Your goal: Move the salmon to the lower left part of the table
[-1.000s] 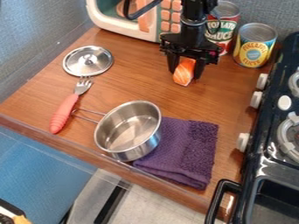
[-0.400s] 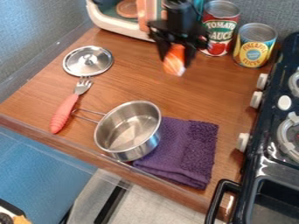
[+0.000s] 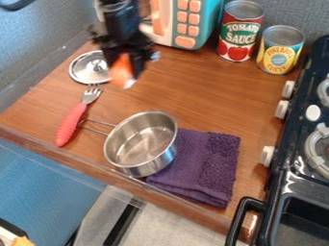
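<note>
From where I sit, the gripper [image 3: 123,61] hangs over the upper left part of the table [image 3: 193,91], with its jaws closed around the salmon [image 3: 120,75]. The piece dangles tip down from the black fingers, and in my view it overlaps the right side of the metal lid [image 3: 88,68].

The lower left part of the table is what I have to mind. The fork [image 3: 69,125] lies there at a slant, its tines just below the lid and its red handle running down toward the front edge. To the right of it, the metal pot [image 3: 138,163] stands upright near that edge. Its wire handle [image 3: 97,126] reaches across to the fork's handle; whether they touch, I can't tell. The purple towel [image 3: 215,166] lies beside the pot, whose right side overlaps it in my view.

Farther off, the toy microwave [image 3: 187,24] sits at the back. The tomato sauce can [image 3: 237,38] and the pineapple can [image 3: 279,52] stand upright near each other at the back right. The black stove [image 3: 292,144] runs down the right side, its white knobs turned toward the table.
</note>
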Controlling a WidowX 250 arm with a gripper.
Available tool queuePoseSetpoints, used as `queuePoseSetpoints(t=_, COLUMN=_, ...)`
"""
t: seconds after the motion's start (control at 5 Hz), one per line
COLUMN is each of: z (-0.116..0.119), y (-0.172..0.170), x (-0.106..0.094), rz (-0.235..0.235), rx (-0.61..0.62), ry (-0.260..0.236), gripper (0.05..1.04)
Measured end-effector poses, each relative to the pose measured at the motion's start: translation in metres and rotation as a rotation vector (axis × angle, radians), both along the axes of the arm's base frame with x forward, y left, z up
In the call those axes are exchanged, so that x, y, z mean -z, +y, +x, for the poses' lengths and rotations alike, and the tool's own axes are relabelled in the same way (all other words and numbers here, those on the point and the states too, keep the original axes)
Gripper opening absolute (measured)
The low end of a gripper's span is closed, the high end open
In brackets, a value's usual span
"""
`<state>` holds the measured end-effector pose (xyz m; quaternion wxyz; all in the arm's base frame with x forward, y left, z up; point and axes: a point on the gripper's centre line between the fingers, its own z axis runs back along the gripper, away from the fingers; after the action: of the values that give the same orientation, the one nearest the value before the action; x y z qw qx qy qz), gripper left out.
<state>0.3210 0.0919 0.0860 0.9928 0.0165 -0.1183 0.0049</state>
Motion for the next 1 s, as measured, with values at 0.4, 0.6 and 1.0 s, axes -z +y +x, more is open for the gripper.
queuePoseSetpoints(t=0.4, z=-0.057, y=0.068, x=0.013, rz=0.012, rx=0.001, ry=0.055, gripper=0.583)
queuePoseSetpoints(t=0.6, z=-0.077, y=0.091, x=0.015, rz=0.053, rx=-0.006, ry=0.091, gripper=0.583)
queuePoseSetpoints(t=1.0, z=-0.085, y=0.11, x=0.032, rz=0.131, rx=-0.03, ry=0.185, gripper=0.655)
